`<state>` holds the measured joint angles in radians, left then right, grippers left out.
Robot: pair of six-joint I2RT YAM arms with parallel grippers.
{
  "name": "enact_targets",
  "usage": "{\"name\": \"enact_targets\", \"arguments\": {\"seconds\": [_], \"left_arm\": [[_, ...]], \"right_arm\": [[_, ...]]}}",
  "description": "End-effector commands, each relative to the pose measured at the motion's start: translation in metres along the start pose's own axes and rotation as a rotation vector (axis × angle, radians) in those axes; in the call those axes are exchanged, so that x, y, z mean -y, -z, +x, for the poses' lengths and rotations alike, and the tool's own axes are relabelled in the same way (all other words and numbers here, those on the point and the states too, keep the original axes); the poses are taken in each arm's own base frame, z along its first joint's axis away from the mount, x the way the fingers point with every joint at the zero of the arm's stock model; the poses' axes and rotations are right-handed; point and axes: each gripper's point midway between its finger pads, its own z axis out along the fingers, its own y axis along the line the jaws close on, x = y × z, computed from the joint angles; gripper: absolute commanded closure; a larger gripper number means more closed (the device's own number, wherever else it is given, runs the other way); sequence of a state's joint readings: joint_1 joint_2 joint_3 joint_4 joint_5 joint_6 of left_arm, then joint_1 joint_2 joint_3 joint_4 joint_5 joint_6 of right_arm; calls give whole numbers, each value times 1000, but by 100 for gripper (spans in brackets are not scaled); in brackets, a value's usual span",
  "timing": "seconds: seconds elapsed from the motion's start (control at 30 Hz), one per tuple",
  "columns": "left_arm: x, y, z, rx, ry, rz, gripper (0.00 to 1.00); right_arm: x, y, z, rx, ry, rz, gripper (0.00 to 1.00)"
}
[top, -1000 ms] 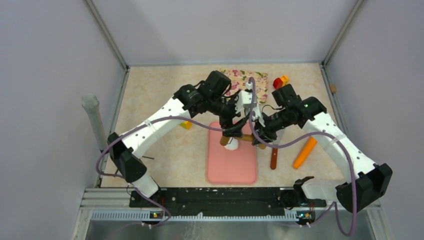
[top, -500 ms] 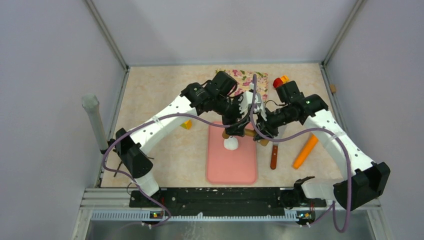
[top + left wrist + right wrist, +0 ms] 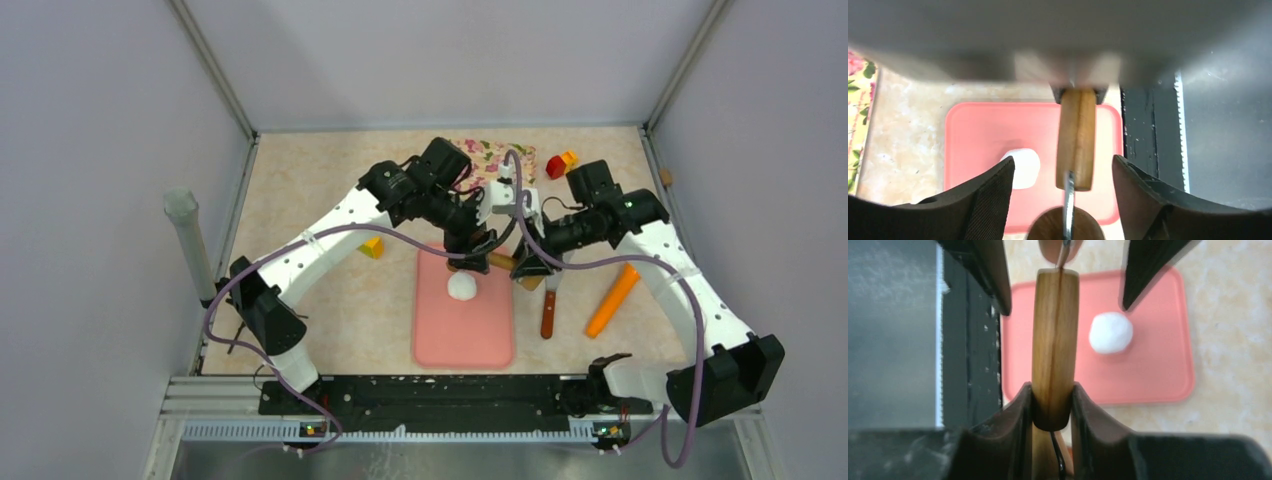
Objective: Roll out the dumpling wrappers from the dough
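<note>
Right gripper (image 3: 1052, 396) is clamped on one wooden handle of the rolling pin (image 3: 1055, 340), its two fingers pressed to the handle from both sides w/ no gap. Left gripper (image 3: 1063, 162) is spread wide. Its fingers stand either side of the pin's other end, w/ no contact that I can see. So, as far as the wrist views show, only the right gripper is carrying the pin. The roller hangs above the mat.

Progress: very early, by my read. Dough (image 3: 1111, 332) is a round white ball, not pressed at all. No flat sheet and no cut discs anywhere in view, so no wrappers made yet. Left to do: get the pin onto the ball, flatten it thin, then shape discs. Basically the whole job.

Position: the ball sits on the pink mat (image 3: 1158, 375), beside the pin and apart from it, not under it. From the right gripper it's ahead and off to one side of the held handle. From the left gripper it lies just beside one fingertip, partly hidden behind it in that wrist view. In the top view the ball is on the base side of both grippers, nearer the left one, w/ the pin spanning btw. them beyond it. Next move prob. needs the left gripper to close on its end, then the right one to let go.
</note>
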<state>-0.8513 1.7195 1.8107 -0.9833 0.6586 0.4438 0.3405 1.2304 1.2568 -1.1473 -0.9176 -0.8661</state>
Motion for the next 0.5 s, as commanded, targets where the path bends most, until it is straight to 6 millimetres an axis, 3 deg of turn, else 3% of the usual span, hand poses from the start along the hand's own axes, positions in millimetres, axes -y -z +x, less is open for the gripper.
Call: {"name": "enact_targets", "arguments": {"seconds": [0.0, 0.03, 0.17, 0.37, 0.47], "left_arm": [[44, -7, 43, -160, 45, 192, 35], [45, -7, 42, -158, 46, 197, 44], [44, -7, 40, -157, 56, 197, 97], [25, 5, 22, -96, 77, 114, 100], [9, 20, 9, -37, 102, 76, 100]], "right_arm": [[15, 19, -58, 214, 120, 52, 100], [15, 20, -60, 222, 116, 53, 100], [16, 22, -69, 253, 116, 51, 100], [23, 26, -77, 275, 112, 98, 100], [30, 30, -78, 273, 121, 165, 85]]}}
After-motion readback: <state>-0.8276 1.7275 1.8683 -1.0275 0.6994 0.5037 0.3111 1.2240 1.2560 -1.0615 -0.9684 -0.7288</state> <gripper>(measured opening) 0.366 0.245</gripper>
